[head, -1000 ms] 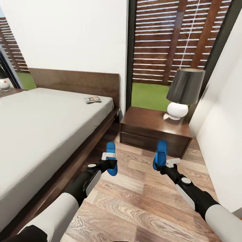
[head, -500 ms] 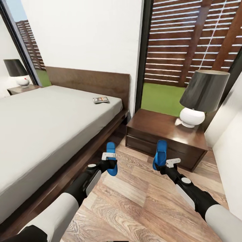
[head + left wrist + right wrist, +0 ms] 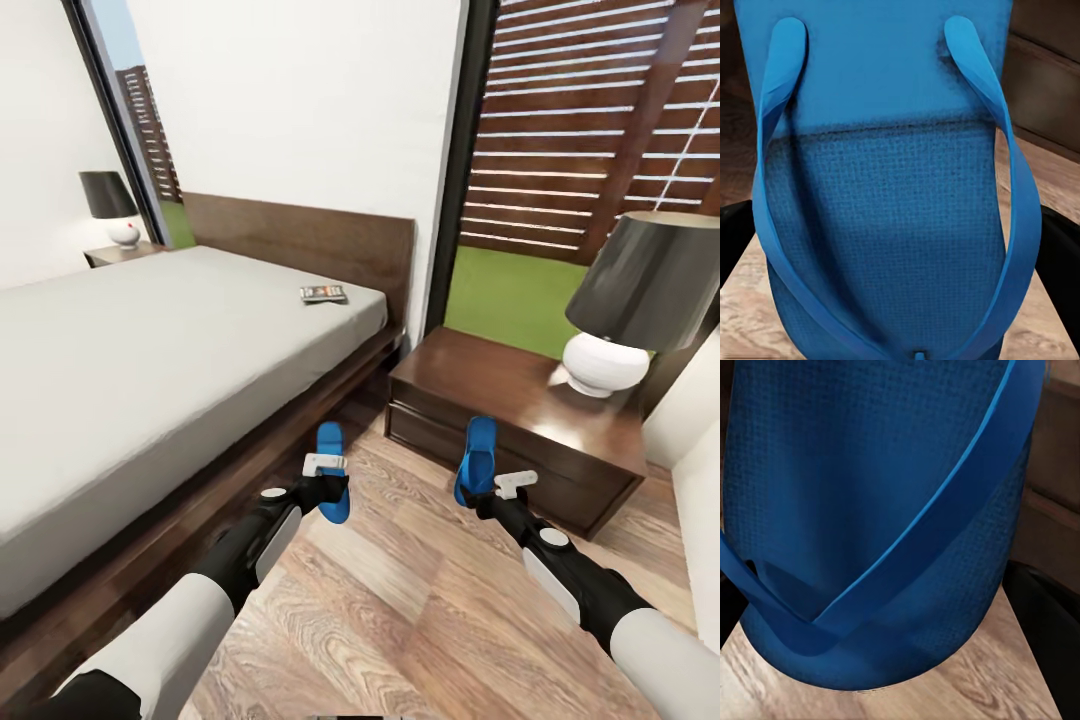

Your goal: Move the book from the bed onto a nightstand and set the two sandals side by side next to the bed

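Sandals ride in both grippers above the floor: the left gripper clamps one sandal beside the bed, the right gripper clamps the other sandal before the nightstand. Both long axes point away toward the wall, roughly parallel but well apart. The book lies on the mattress near the headboard.

Pretty bright, even daylight from the window, soft shadow under the bed edge. Head view is sharp but wide-angle, walls lean at the edges. Nightstand top has a glossy sheen. Wrist views are close-up and soft, sandal weave slightly blurry
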